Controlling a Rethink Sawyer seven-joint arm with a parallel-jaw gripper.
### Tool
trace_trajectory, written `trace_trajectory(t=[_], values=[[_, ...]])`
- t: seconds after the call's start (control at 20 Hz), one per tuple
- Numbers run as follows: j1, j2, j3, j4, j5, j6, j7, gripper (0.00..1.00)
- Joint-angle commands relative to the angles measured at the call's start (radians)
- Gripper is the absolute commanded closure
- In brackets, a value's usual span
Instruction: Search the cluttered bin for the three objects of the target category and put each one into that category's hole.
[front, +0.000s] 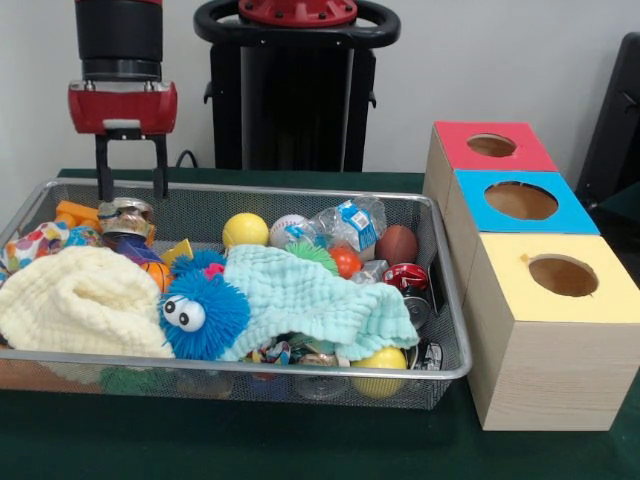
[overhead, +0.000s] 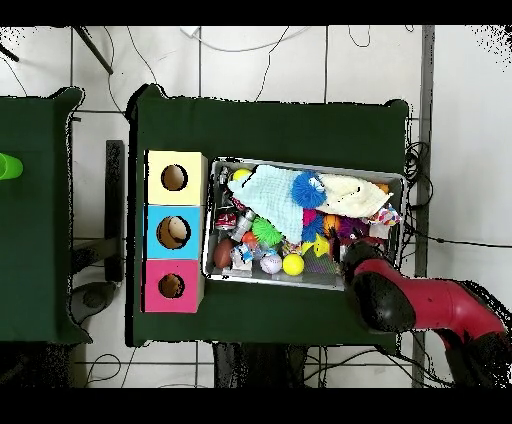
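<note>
Claw (front: 131, 180) of mine hangs with fingers apart and empty over the bin's (front: 455, 372) far left corner, ready to dig. Cloths (front: 300, 300) bury most toys, hiding my targets. Right of it stand the holes (front: 520, 200), well apart.

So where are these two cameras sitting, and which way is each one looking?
Front view: sits across the table, facing the robot; sees the mesh bin, the three boxes with holes, the gripper hanging open above the bin.
Overhead view: hangs above, looking straight down; the red arm enters from the bottom right.
Both share the bin, boxes, blue fuzzy toy.
</note>
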Motion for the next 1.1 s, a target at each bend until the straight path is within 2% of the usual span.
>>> trace_trajectory(t=[0.05,0.2,0.4,0.65,0.85,1.1], values=[[-0.008,0.087,-0.041,0.012,-0.075,-0.042,0.045,0.00],[-0.007,0.102,-0.050,0.010,-0.095,-0.070,0.049,0.00],[-0.022,0.112,-0.050,0.026,-0.125,-0.156,0.069,0.00],[-0.081,0.126,-0.014,0.061,-0.133,-0.204,0.085,0.00],[-0.166,0.155,0.063,0.073,-0.134,-0.163,0.044,0.00],[-0.266,0.156,0.152,0.097,-0.127,-0.092,-0.020,0.00]])
